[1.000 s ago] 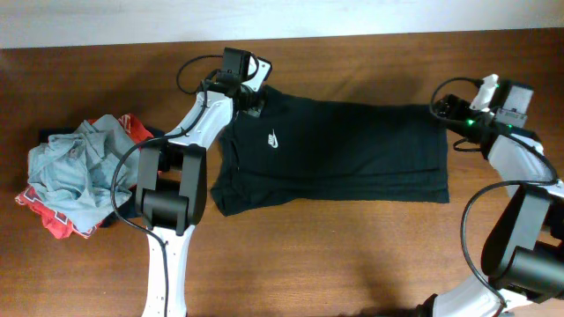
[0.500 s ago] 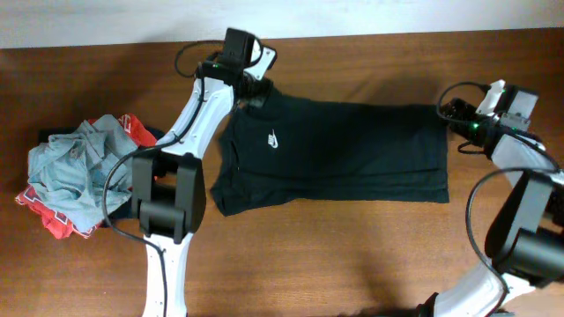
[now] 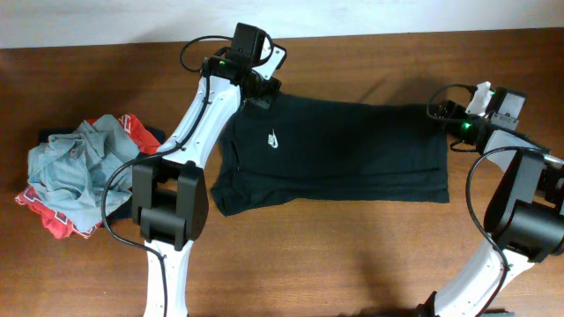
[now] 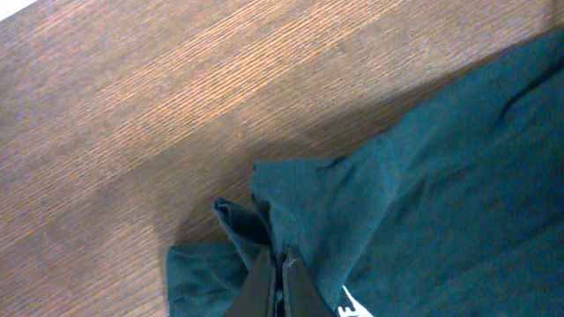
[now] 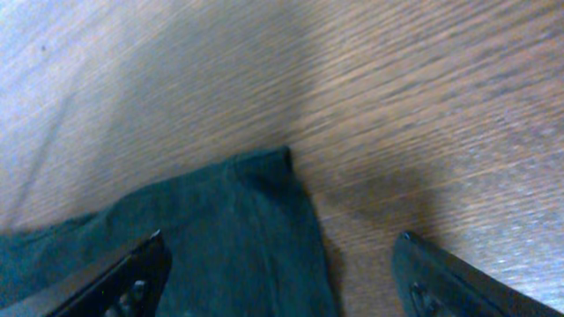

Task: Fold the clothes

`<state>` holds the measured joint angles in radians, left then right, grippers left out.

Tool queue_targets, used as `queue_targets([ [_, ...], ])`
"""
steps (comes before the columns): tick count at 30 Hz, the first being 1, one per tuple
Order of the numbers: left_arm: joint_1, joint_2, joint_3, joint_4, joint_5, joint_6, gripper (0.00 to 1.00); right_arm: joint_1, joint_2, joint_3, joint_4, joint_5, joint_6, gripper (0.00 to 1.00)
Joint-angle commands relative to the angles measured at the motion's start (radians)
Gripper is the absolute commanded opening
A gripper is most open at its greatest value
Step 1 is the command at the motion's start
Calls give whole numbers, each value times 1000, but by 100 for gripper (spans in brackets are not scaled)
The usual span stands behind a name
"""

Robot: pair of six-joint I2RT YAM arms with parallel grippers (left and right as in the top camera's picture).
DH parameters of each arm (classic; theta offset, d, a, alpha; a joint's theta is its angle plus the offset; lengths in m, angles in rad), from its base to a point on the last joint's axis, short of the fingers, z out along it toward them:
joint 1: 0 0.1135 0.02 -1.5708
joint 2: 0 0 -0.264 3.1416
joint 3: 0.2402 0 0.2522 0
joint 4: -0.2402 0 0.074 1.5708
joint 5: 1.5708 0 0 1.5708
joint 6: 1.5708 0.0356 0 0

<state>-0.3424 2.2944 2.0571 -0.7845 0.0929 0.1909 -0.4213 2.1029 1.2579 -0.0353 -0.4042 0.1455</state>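
A heap of grey-blue and red garments (image 3: 75, 180) is seen on the bench (image 3: 352, 255), well to the left of the left gripper (image 4: 282, 269). That gripper is closed on a bunched fold at the edge of the black T-shirt (image 3: 344, 154). The shirt is spread flat between the two grippers, with its white logo (image 3: 274, 139) near the left one. The right gripper (image 5: 282, 239) is held open, jaws wide apart, with the shirt's corner lying between them.
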Motion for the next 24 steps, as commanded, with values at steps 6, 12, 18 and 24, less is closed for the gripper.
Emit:
queue_targets([
  [6,-6,-17,6,-2,-11,6,0,3,40,6,-1,-93,-61,75],
  [12,-6,-17,6,0,-11,6,0,3,40,6,-5,-168,-82,60],
  [18,-6,-17,6,2,-11,6,0,3,40,6,6,-164,-77,41],
  [24,-6,-17,6,0,-11,6,0,2,39,8,20,-157,-33,17],
])
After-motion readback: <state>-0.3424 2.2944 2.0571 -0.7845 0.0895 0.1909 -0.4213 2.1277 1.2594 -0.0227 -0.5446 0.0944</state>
